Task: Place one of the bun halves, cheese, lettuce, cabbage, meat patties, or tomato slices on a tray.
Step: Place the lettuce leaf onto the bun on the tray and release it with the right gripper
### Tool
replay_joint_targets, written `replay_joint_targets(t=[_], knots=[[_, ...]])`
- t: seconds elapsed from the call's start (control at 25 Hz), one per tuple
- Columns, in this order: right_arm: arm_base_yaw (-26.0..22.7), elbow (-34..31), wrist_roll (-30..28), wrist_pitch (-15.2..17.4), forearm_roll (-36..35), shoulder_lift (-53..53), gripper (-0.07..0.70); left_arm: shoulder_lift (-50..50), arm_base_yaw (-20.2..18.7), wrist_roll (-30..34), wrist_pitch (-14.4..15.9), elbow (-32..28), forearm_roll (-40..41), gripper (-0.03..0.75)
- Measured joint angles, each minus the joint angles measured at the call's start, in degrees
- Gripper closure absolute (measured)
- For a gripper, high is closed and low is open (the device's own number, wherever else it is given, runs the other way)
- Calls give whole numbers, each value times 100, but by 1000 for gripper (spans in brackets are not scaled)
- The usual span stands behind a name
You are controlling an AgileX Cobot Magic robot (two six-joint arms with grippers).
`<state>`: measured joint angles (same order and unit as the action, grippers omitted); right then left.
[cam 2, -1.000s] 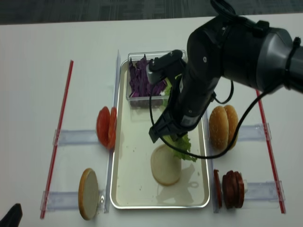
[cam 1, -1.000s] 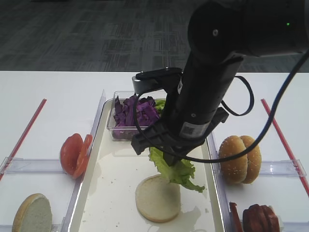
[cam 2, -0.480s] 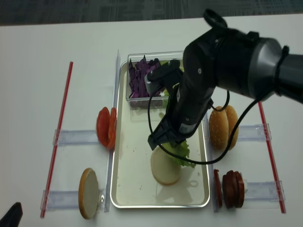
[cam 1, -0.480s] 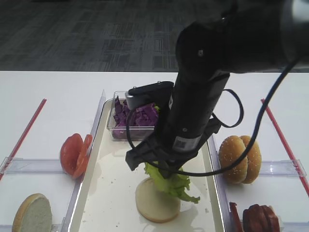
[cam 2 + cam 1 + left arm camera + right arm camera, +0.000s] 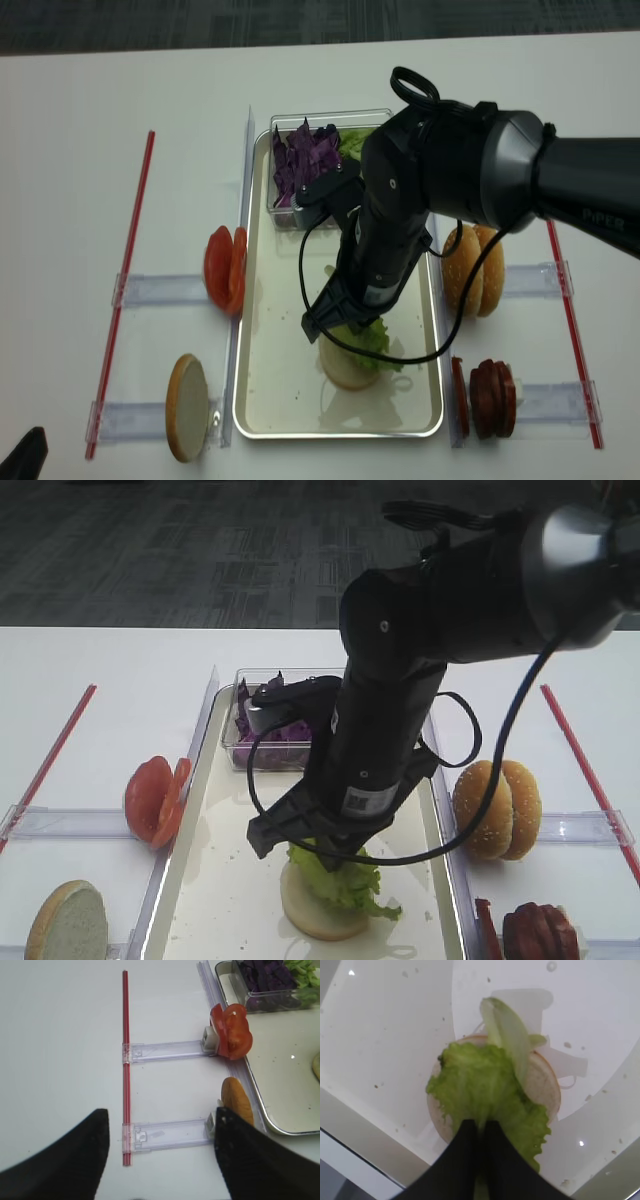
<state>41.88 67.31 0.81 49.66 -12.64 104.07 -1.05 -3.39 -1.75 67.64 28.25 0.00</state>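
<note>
Lettuce (image 5: 485, 1095) leaf is pinched between the closed jaws of the right end effector (image 5: 479, 1132), which grip it at the near edge. In the right wrist view the leaf drapes over a bun half (image 5: 542, 1085) lying cut face up on the tray (image 5: 225, 880); whether leaf and bun actually touch cannot be told. The paler stem points away from the end effector, past the bun's far rim.

Right arm (image 5: 440, 190) reaches across the middle of the tray, lowered over its near half.

Clear tub (image 5: 243, 748) at the tray's far end holds the purple cabbage (image 5: 302, 160), with more green lettuce just beside it in the same tub.

Left of the tray: tomato slices (image 5: 155, 798) stand on edge in a clear holder, and another bun half (image 5: 68, 922) stands on edge in the holder nearer the camera. Right of the tray: sesame bun halves (image 5: 497, 808) upright, meat patties (image 5: 488, 398) upright nearer the camera.

Left end effector (image 5: 160, 1155) hovers over the white table (image 5: 60, 1035) well left of the tray, fingers spread apart, holding nothing. A red strip (image 5: 126, 1060) lies on the table below it.
</note>
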Motion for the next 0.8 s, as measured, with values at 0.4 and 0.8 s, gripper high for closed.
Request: replay_joint_targets(t=[0.4,0.8], knots=[[0,-5,-186,-66,-227,206,558,0,0,0,0,0,0,283],[0,-5,-290,-106,-247,378,558,0,0,0,0,0,0,283]])
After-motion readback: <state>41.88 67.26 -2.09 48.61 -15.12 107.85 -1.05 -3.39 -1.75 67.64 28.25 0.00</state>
